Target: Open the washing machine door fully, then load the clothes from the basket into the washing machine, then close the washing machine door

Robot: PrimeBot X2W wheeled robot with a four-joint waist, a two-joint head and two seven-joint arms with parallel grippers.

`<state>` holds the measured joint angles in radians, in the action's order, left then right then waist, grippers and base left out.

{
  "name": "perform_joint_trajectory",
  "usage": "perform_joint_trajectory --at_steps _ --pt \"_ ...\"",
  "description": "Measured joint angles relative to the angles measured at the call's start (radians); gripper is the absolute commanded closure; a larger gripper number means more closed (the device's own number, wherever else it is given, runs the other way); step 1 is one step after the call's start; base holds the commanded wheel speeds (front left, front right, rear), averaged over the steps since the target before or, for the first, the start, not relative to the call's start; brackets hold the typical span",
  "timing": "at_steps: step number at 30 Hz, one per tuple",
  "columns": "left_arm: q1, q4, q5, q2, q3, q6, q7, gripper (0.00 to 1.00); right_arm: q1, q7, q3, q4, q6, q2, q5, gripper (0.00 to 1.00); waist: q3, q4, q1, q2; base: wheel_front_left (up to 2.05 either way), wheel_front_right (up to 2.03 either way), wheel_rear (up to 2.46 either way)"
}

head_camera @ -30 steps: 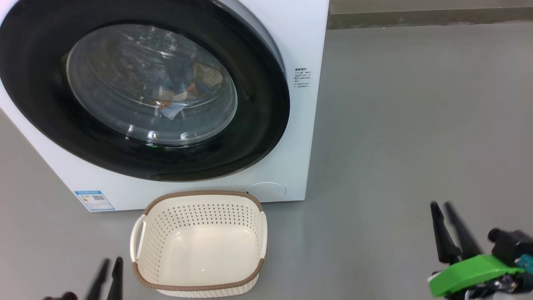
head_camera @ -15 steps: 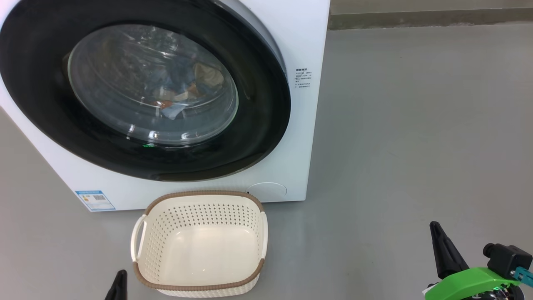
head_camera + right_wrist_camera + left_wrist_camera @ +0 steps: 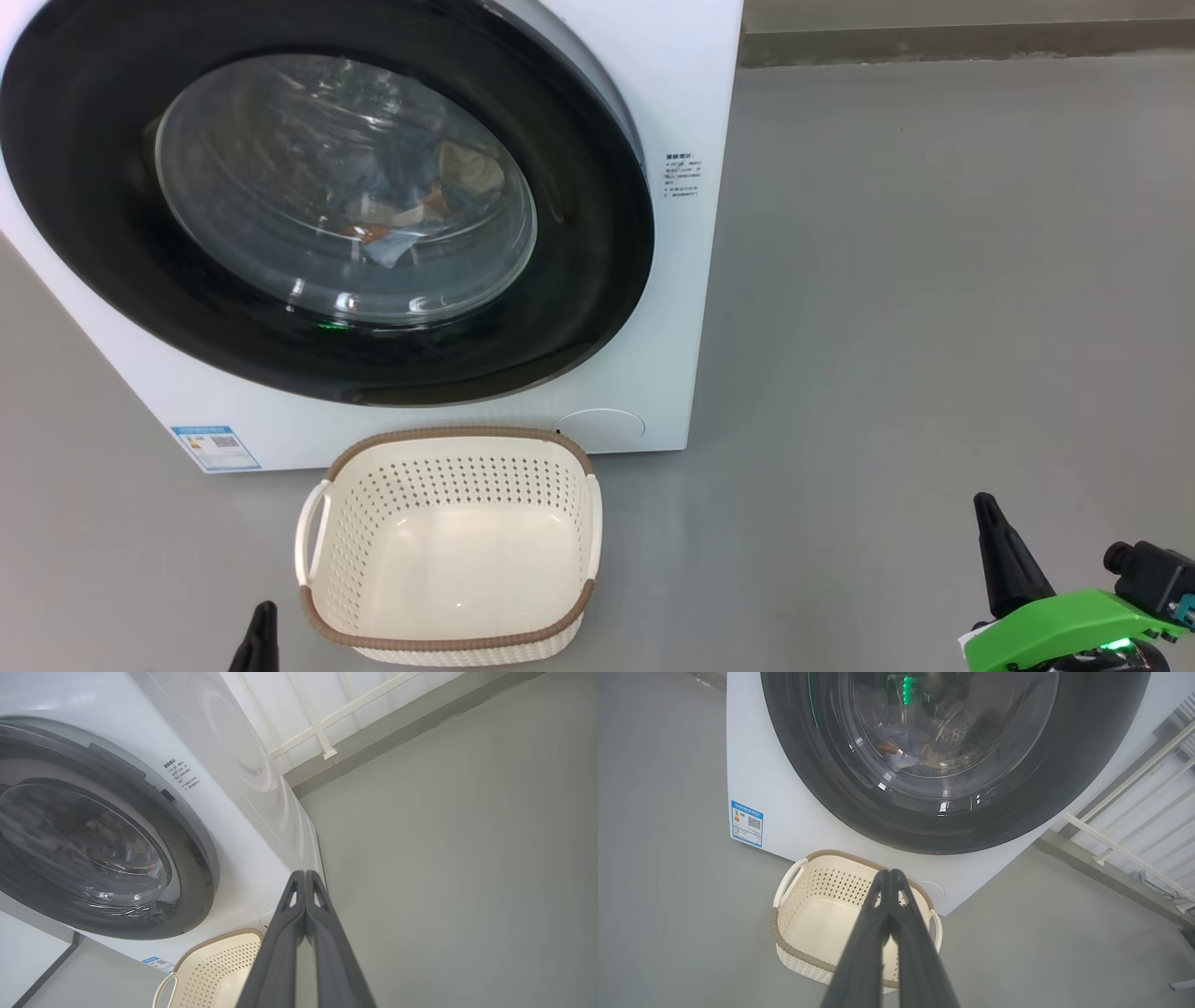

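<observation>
The white washing machine (image 3: pixel 672 103) stands at the left, its black-rimmed round door (image 3: pixel 579 308) shut flat against the front. Through the glass I see the clothes (image 3: pixel 411 210), blue and beige, lying inside the drum. The cream basket (image 3: pixel 448 551) sits on the floor right before the machine with nothing in it. My left gripper (image 3: pixel 261 616) is shut at the bottom edge, just left of the basket. My right gripper (image 3: pixel 988 509) is shut at the lower right, far from the machine. Both wrist views show fingertips pressed together: left gripper (image 3: pixel 891 873), right gripper (image 3: pixel 305 873).
Grey floor (image 3: pixel 934 280) stretches wide to the right of the machine. A wall base (image 3: pixel 962 37) runs along the back, with a white railing (image 3: pixel 1129 854) beyond the machine's right side. A blue label (image 3: pixel 215 448) marks the machine's lower left corner.
Both grippers have gone from open to shut. Each has drawn down toward the bottom edge of the head view. The door, basket and clothes have not moved.
</observation>
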<state>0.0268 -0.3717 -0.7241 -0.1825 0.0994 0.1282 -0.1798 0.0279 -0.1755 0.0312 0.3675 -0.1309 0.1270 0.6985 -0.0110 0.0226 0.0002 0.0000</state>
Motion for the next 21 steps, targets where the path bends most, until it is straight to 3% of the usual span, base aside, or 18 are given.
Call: perform_joint_trajectory --at_steps 21 --pt "-0.01 0.018 -0.184 0.03 -0.037 0.0 0.058 1.0 0.002 0.061 -0.034 -0.019 0.0 -0.019 0.188 1.0 0.002 -0.005 -0.0001 0.0 0.0 0.0 0.0"
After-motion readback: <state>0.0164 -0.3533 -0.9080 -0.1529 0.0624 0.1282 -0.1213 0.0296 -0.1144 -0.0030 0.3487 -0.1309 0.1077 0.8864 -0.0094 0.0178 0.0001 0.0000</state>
